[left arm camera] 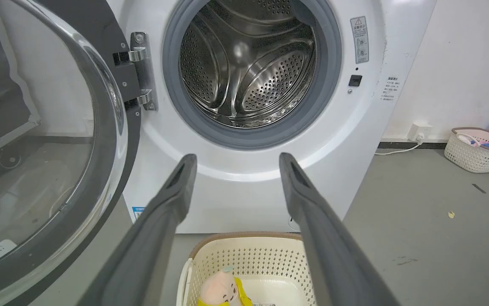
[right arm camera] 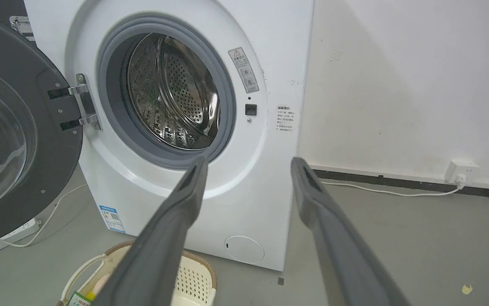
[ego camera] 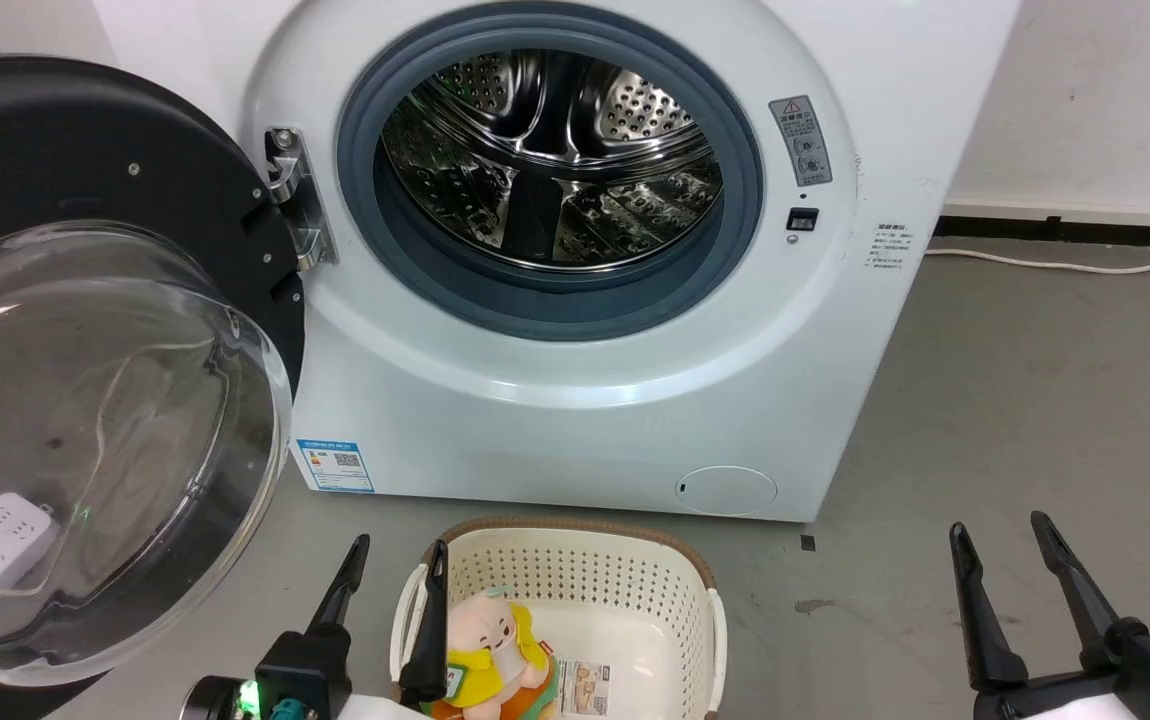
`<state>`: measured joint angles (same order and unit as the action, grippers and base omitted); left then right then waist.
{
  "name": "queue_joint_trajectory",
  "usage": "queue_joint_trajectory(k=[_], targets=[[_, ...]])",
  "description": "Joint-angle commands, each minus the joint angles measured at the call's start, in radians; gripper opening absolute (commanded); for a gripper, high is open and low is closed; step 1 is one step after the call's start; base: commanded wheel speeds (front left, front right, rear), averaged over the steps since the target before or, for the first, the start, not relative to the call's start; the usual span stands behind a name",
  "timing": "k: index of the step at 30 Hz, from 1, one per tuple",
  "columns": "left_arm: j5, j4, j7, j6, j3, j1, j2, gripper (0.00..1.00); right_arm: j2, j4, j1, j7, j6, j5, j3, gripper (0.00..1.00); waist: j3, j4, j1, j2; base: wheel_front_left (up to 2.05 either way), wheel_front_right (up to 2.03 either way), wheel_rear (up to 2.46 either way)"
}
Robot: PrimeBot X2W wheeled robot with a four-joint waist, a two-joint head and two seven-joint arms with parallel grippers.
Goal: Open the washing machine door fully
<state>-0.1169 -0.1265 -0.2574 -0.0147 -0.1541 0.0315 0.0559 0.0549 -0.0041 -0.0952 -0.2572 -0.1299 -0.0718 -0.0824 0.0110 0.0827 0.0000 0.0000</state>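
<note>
One white washing machine (ego camera: 555, 430) is standing with a smooth enamel front. The washing machine door (ego camera: 55, 140), a glossy black disc with a bulging clear glass bowl, is hanging swung wide at the machine's left side on a bright metal hinge (ego camera: 297, 200). In the machine's mouth a grey rubber ring (ego camera: 535, 315) is framing the perforated steel drum (ego camera: 555, 160). Before the machine's foot a cream lattice-plastic basket (ego camera: 585, 580) is holding a soft peach-and-yellow plush toy (ego camera: 490, 630). The left end effector (ego camera: 401, 545) and right end effector (ego camera: 997, 524) are hovering in front of the machine, both released, gripping nothing. Low on the machine's front a round white flap (ego camera: 727, 490) is sitting. A grey warning sticker (ego camera: 800, 140) with a triangle and a blue label (ego camera: 335, 465) are bearing print too small to read.
</note>
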Motion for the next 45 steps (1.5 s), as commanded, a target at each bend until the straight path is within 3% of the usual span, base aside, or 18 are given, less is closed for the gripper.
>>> queue_joint_trajectory(k=[1,2,3,45], targets=[[0.004,0.004,-0.004,0.003,0.000,-0.006,0.000,1.00,-0.005,0.003,-0.005,-0.005,-0.001,-0.005,0.002,1.00,0.000,0.000,0.0000,0.0000,0.00,0.00,0.00],[0.004,0.005,-0.004,0.003,0.000,-0.006,-0.001,1.00,-0.005,0.003,-0.005,-0.005,-0.001,-0.005,0.002,1.00,0.000,0.000,0.0000,0.0000,0.00,0.00,0.00],[0.000,0.002,0.000,0.001,0.000,0.000,-0.001,0.00,0.000,0.000,0.000,0.000,0.000,0.000,0.000,0.00,0.000,0.000,0.0000,0.0000,0.00,0.00,0.00],[0.035,0.038,0.079,0.005,0.047,-0.009,-0.004,0.00,-0.001,0.001,0.029,0.078,0.000,0.022,0.024,0.00,-0.004,-0.025,0.0000,0.0000,0.00,0.00,0.00]])
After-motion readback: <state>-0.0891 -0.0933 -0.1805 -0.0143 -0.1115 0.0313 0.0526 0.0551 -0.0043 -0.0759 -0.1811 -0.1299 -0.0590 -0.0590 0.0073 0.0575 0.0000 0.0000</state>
